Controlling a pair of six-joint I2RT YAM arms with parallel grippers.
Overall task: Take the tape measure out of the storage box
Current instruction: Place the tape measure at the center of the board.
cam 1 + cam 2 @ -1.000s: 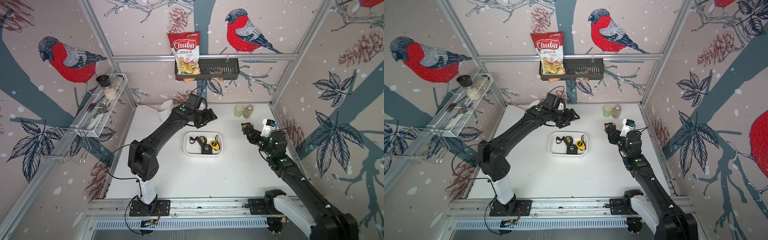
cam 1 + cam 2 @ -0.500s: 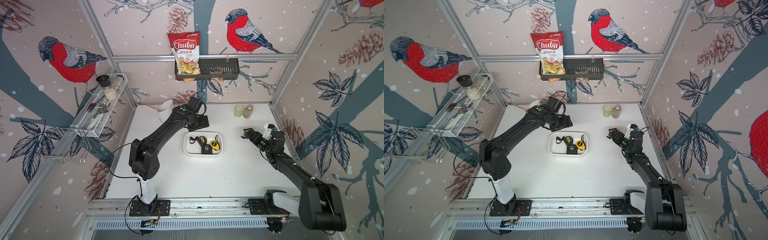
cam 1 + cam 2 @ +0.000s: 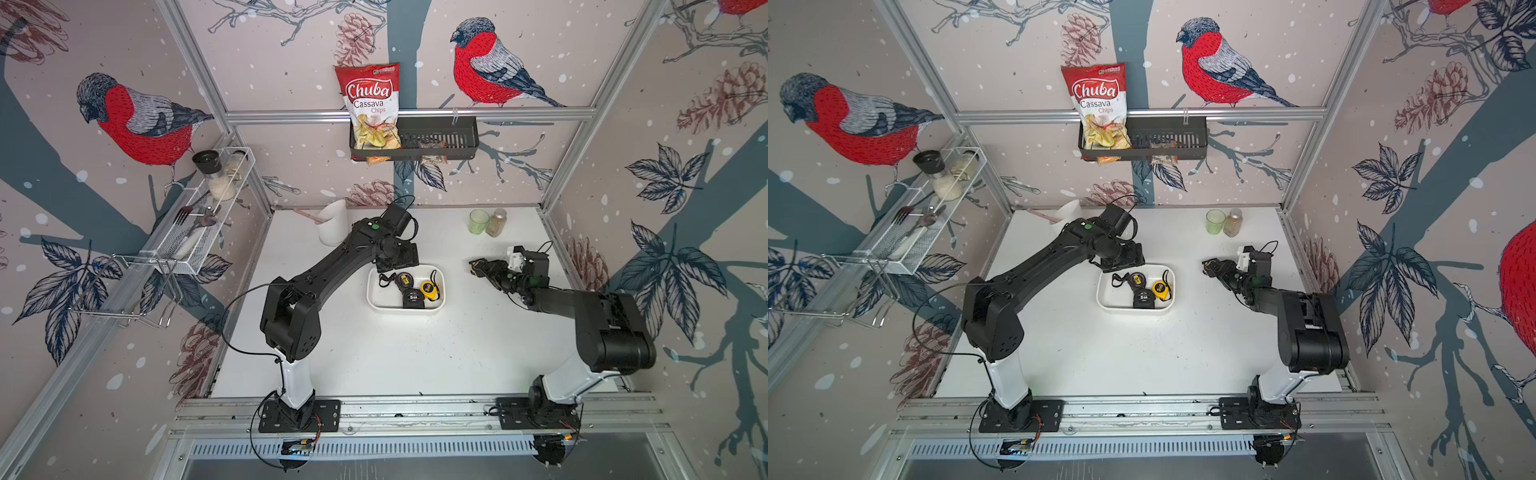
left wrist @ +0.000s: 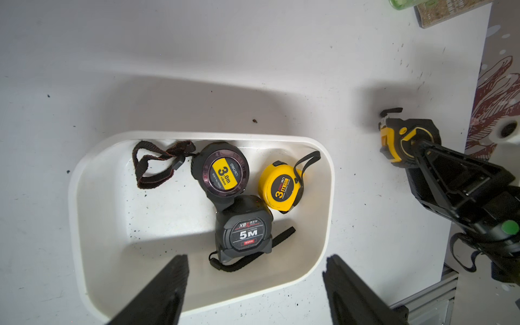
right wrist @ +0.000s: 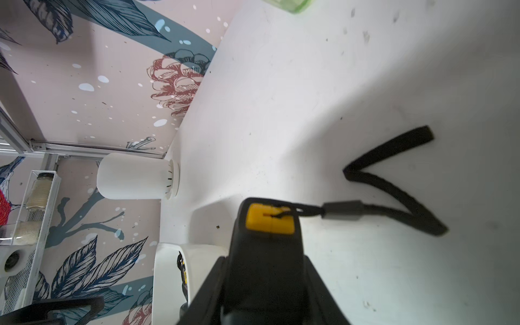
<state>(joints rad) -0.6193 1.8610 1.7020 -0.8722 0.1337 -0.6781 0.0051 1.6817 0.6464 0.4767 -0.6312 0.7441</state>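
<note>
The white storage box [image 3: 384,296] [image 3: 1113,298] [image 4: 126,213] sits mid-table. Inside it lie a round black tape measure [image 4: 221,174], a yellow one [image 4: 280,187] and a black one marked 5M [image 4: 244,233]. My left gripper [image 3: 397,261] [image 4: 257,259] hovers over the box's far edge, open, with nothing between its fingers. To the right of the box, low over the table, my right gripper [image 3: 485,269] [image 5: 264,259] is shut on a black-and-yellow tape measure [image 3: 477,266] [image 4: 399,140] [image 5: 267,225]. That tape measure's black strap [image 5: 394,185] trails on the table.
A tall white cup [image 3: 332,222] [image 5: 135,176] stands at the back left, a green cup [image 3: 478,221] and a small bottle [image 3: 496,222] at the back right. A black basket [image 3: 436,139] with a chips bag hangs on the back wall. A wire rack [image 3: 203,224] lines the left wall.
My right arm has come down to the table right of the box with the black-and-yellow tape measure still gripped. My left gripper has shifted down towards the box's far edge and narrowed slightly.
</note>
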